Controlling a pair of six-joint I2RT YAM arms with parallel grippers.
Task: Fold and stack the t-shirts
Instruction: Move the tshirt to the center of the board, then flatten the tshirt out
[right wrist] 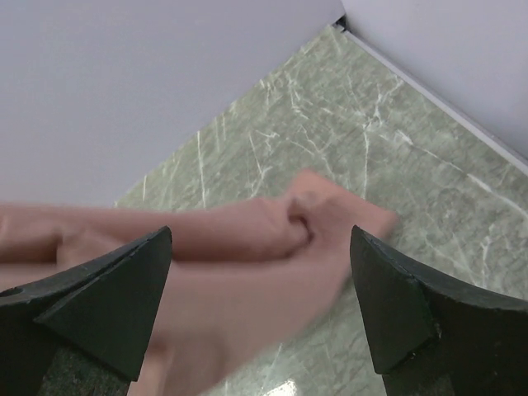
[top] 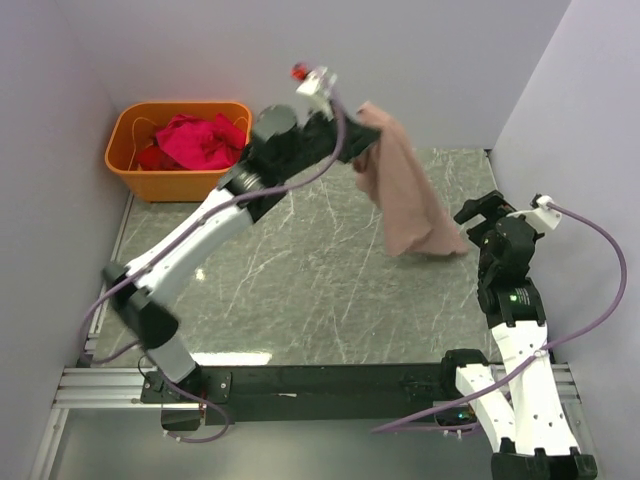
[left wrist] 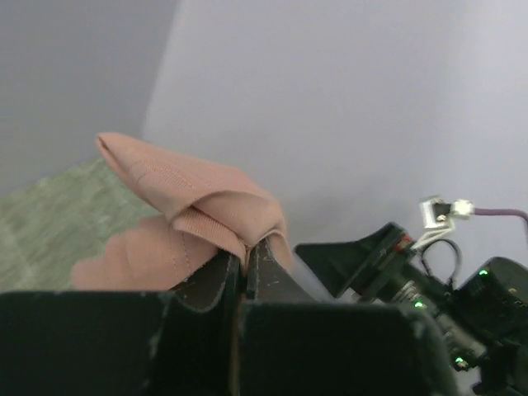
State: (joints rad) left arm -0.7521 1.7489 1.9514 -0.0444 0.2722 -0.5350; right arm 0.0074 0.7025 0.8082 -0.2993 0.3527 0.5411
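1. Pink-tan t-shirt [top: 405, 195], one, hangs from the left gripper [top: 352, 150], whose jaws pinch its top fold.
2. Right gripper [top: 478, 213], just beside its hem, gapes wide, holding nothing.
3. Magenta t-shirts [top: 200, 140], too bunched to count, are heaped in one orange tub [top: 130, 168], left of both grippers.

The whole table [top: 300, 290] is seen from above and behind the arm bases, from afar. The left wrist view is taken close and nearly level along the left gripper [left wrist: 246, 257] toward the walls; the right arm [left wrist: 437, 297] is caught too. The right wrist view is aimed down at the table between the fingers of the right gripper [right wrist: 261, 247]. The shirt [top: 405, 190] is shared by all three.
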